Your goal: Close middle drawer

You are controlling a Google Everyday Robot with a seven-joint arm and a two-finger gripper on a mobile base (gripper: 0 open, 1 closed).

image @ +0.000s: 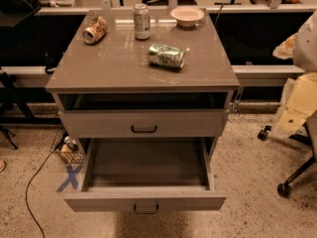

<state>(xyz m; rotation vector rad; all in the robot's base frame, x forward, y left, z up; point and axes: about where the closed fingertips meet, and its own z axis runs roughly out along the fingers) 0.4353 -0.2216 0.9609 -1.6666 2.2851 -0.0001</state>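
Note:
The middle drawer [144,200] is pulled far out of the grey-beige cabinet [124,68]. It is a long shallow box with a low flat front and a small black pull handle [146,208]. The inside of the box shows nothing in it. Above it the taller-fronted drawer [99,124] with the wider black handle stands slightly out, with a dark gap over it. The lowest drawer is hidden under the open one. My gripper is partly in view at the right.
On the cabinet top lie a green can [166,55] and a tan can [94,30], with an upright silver can [141,21] and a white bowl [187,16] behind them. A chair base with castors [285,188] stands at the right. A blue X [69,177] and a cable [34,192] are on the floor at the left.

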